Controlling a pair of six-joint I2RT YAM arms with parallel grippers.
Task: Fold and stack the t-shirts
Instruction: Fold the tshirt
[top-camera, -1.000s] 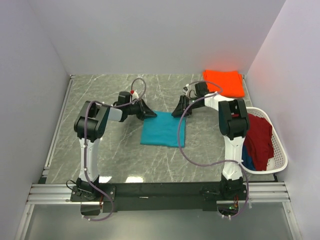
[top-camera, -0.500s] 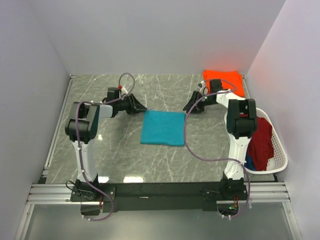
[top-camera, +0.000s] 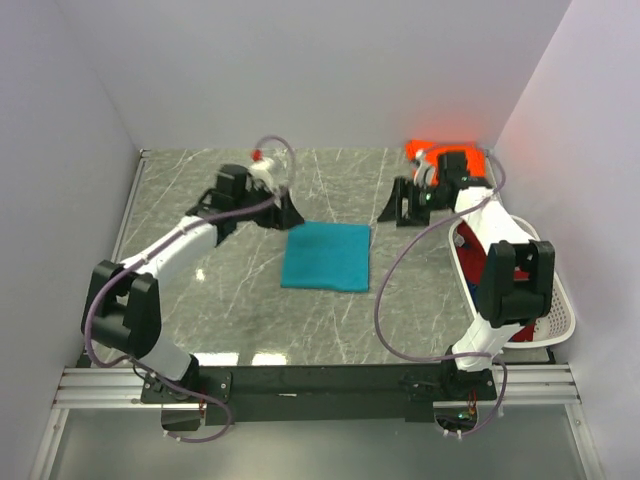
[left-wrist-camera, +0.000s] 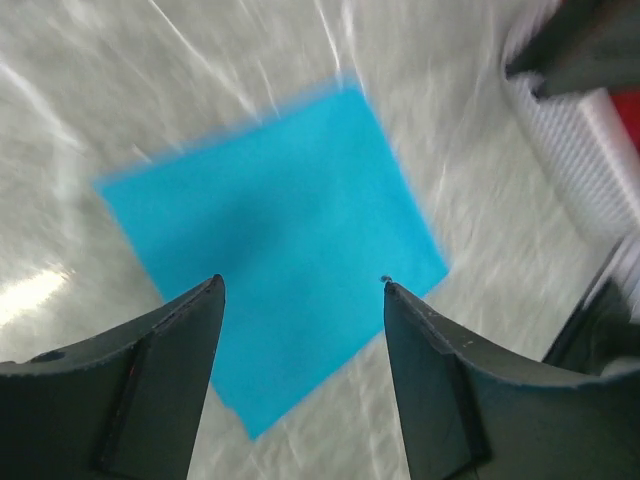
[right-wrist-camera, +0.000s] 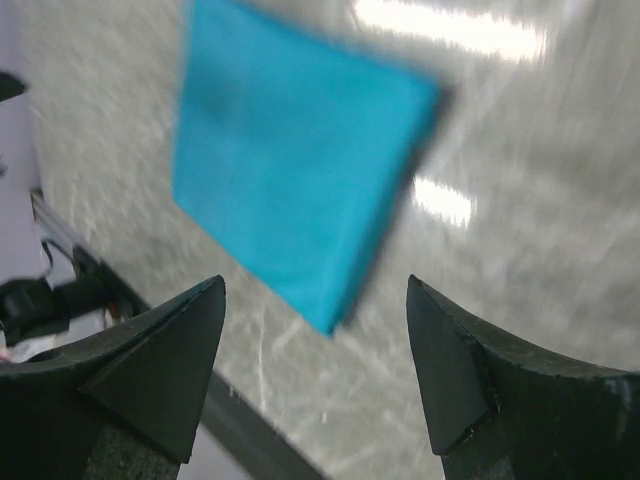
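Teal t-shirt (top-camera: 326, 256) folded flat on table (top-camera: 190, 175) | left pincer (left-wrist-camera: 300, 283) spread | right pincer (right-wrist-camera: 315, 285) spread

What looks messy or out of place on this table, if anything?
Nothing stands out. The teal t-shirt lies flat on the table, a tidy folded rectangle only slightly turned from the edges. The orange t-shirt sits in the far right corner. The left tool and right tool hang open, clear of the cloth.

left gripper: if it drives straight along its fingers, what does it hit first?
Most likely the folded teal t-shirt, flat on the table; it sits centred between the open fingers of the left gripper. Depth is unclear.
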